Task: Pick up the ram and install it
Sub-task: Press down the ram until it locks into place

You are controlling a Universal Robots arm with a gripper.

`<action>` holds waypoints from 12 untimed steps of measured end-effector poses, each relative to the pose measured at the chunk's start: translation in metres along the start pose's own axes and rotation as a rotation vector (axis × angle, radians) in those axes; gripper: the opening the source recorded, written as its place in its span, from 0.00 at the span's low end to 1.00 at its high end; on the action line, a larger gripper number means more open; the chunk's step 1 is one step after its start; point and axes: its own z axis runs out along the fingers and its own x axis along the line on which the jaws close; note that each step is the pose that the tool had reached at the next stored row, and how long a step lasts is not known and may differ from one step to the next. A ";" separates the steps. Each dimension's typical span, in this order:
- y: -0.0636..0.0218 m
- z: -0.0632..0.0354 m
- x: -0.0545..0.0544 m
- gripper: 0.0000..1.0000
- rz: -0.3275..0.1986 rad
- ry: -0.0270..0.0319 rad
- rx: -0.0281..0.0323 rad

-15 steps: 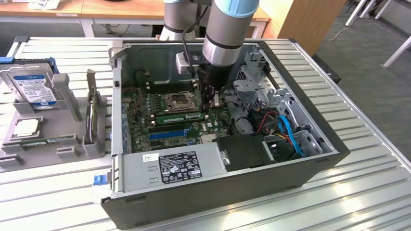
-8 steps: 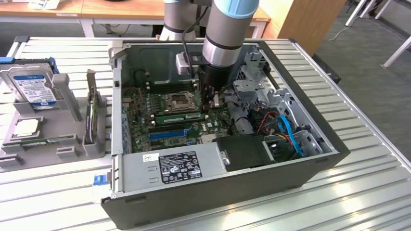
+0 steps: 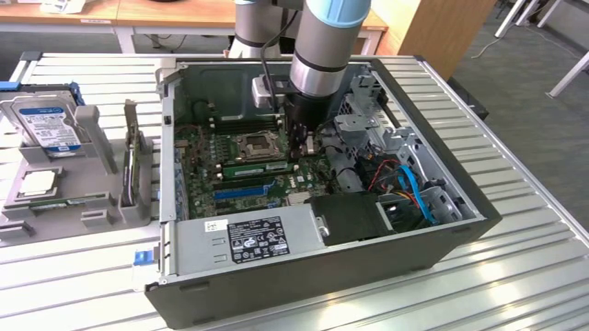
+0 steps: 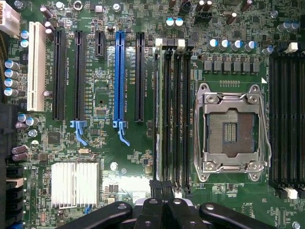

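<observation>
The ram (image 3: 258, 167) is a long green stick with black chips, standing on edge in a memory slot of the motherboard, beside the empty processor socket (image 3: 256, 145). In the wrist view the ram (image 4: 160, 119) shows edge-on in the outermost slot of the bank next to the socket (image 4: 231, 129). My gripper (image 3: 304, 148) hangs down inside the open computer case, over the end of the ram towards the exterior view's right. Its black fingers are shut, and in the wrist view the gripper (image 4: 163, 187) has its tips at the end of the slot row. Whether the tips touch the stick I cannot tell.
The open computer case (image 3: 465, 207) lies on a slatted metal table. A power supply (image 3: 248, 238) fills its near side, and cables and a drive cage (image 3: 368, 131) stand close to the arm. A grey fixture at the exterior view's left holds a hard drive (image 3: 46, 124) and a processor chip (image 3: 37, 183).
</observation>
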 end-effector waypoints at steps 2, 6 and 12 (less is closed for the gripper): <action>-0.0001 0.0017 0.000 0.10 0.000 0.0001 0.0000; -0.0001 0.0037 0.000 0.10 0.000 0.0002 0.0000; -0.0002 0.0046 0.000 0.10 0.000 0.0000 0.0001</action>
